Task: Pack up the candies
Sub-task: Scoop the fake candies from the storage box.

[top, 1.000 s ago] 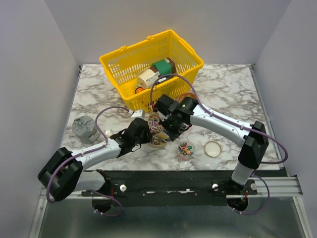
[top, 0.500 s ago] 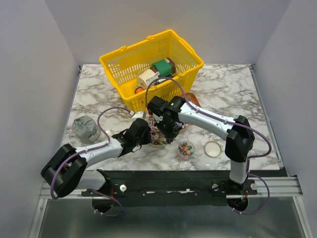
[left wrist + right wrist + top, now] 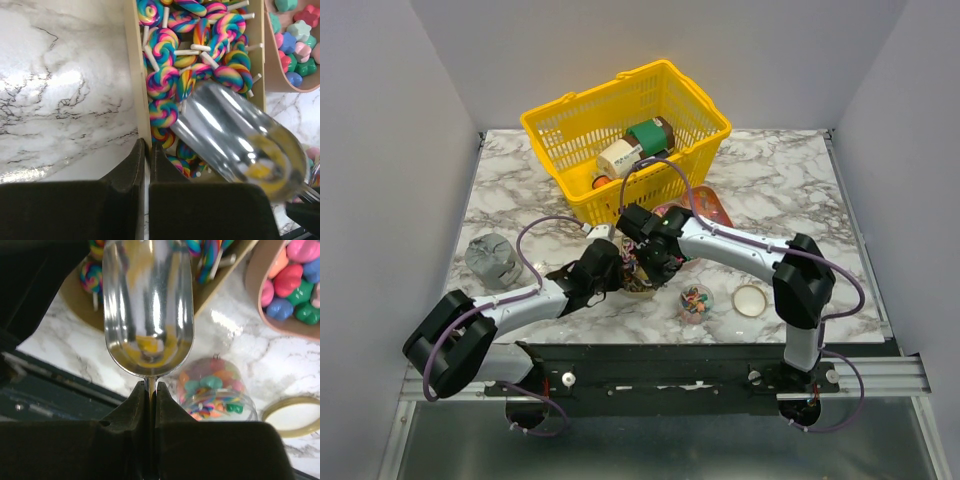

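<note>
Right pincer (image 3: pixel 149 387) clamped on scoop (image 3: pixel 148 300) handle, left pincer (image 3: pixel 146 150) closed on tray (image 3: pixel 131 75) wall. Candies (image 3: pixel 190 65) mostly in tray, upper centre; jar (image 3: pixel 215 390), lower right, part-filled, lid (image 3: pixel 292 417) off. Scoop empty; packing likely early.

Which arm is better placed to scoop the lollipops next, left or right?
Right: the right end effector grips the metal scoop over the lollipops; the left end effector pinches the tray wall.

Left gripper (image 3: pixel 146 148) jaws closed on tray wall (image 3: pixel 132 75); scoop (image 3: pixel 148 310) lowered toward the candies.
</note>
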Available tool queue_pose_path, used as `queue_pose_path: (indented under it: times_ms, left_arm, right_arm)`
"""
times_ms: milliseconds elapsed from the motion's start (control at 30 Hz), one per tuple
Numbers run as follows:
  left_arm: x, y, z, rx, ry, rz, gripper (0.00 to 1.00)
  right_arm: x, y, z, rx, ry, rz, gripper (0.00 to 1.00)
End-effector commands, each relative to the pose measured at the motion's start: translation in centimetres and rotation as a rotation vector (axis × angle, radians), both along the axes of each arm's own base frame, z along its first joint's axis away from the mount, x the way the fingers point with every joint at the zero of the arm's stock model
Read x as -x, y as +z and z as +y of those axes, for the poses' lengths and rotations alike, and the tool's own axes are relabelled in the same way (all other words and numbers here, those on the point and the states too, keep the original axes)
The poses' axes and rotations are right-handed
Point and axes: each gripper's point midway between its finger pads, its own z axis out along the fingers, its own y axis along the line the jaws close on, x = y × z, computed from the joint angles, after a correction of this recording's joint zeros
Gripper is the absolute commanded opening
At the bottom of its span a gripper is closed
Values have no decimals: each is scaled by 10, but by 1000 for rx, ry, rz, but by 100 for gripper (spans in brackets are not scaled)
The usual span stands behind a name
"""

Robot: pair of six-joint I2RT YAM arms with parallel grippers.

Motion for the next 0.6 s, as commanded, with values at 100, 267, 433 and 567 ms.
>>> queue_pose_path:
  times_ms: [100, 267, 433, 567]
  left_arm:
    - [7, -3, -8, 13, -66, 10, 0]
    - [7, 0, -9, 15, -69, 6, 0]
    - [5, 2, -10, 16, -68, -1, 0]
    - [4, 5, -11, 18, -70, -6, 0]
  right_arm:
    - [-27, -51, -5, 77, -126, -95, 1]
    - [-38, -57, -7, 82, -126, -163, 1]
    - [-45, -68, -16, 92, -136, -228, 1]
    - [-52, -73, -18, 90, -153, -272, 1]
